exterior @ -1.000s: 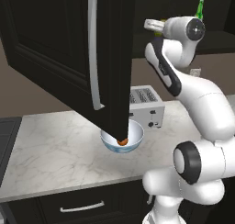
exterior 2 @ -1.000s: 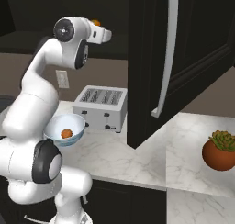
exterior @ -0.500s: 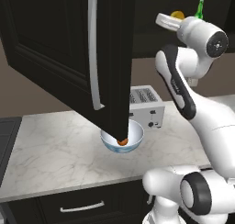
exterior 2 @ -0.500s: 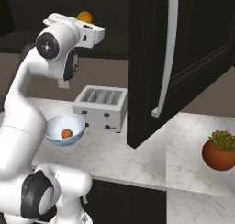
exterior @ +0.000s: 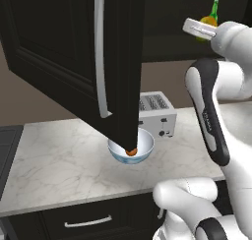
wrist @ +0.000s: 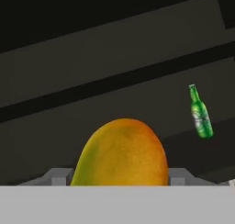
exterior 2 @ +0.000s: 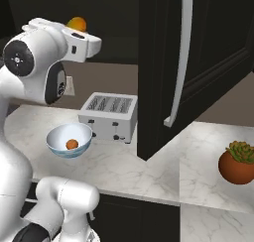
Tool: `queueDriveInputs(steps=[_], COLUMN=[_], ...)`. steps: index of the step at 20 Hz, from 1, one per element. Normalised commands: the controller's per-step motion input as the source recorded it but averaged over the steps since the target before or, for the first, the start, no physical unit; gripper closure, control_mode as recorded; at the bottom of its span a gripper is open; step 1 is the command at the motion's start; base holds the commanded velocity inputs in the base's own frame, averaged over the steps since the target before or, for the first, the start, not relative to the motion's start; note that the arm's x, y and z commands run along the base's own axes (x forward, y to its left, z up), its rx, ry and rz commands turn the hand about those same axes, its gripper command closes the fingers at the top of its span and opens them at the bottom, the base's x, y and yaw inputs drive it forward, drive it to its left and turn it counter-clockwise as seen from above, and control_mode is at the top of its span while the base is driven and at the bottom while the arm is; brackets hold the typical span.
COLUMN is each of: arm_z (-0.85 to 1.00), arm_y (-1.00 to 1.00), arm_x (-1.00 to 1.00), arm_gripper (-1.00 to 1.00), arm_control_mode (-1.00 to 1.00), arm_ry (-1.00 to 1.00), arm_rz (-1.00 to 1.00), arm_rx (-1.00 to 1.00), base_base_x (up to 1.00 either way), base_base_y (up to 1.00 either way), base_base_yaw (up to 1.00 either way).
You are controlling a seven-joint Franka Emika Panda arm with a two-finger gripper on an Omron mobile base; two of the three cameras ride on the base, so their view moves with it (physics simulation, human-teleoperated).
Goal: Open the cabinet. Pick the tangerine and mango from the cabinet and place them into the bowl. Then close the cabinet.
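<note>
- We see the mango (wrist: pixel 121 153) between the jaws of the end effector (exterior 2: pixel 79 30), which is partly closed on it, raised high in front of the open cabinet (exterior: pixel 74 52).
- In the hand view the mango's long axis runs along the end effector's line of sight, rounded end pointing away from the camera.
- A green bottle (wrist: pixel 200 112) stands upright behind it.
- The tangerine (exterior 2: pixel 72 144) lies in the bowl (exterior 2: pixel 59 137) on the worktop (exterior: pixel 59 160), just beside the toaster (exterior 2: pixel 109 114).
</note>
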Motion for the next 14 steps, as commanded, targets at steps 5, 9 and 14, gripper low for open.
queueDriveInputs(steps=[5,9,14], arm_z=[-0.26,-0.49,-0.87], arm_y=[0.0,0.0,0.1], arm_x=[-1.0,-1.0,-0.65], arm_gripper=[1.0,1.0,1.0], arm_control_mode=[-1.0,-1.0,-1.0], arm_ry=[0.24,0.3,0.34], arm_rz=[0.0,0.0,0.04], arm_rx=[0.0,0.0,0.0], base_base_x=[0.0,0.0,0.0], base_base_y=[0.0,0.0,0.0], base_base_yaw=[0.0,0.0,0.0])
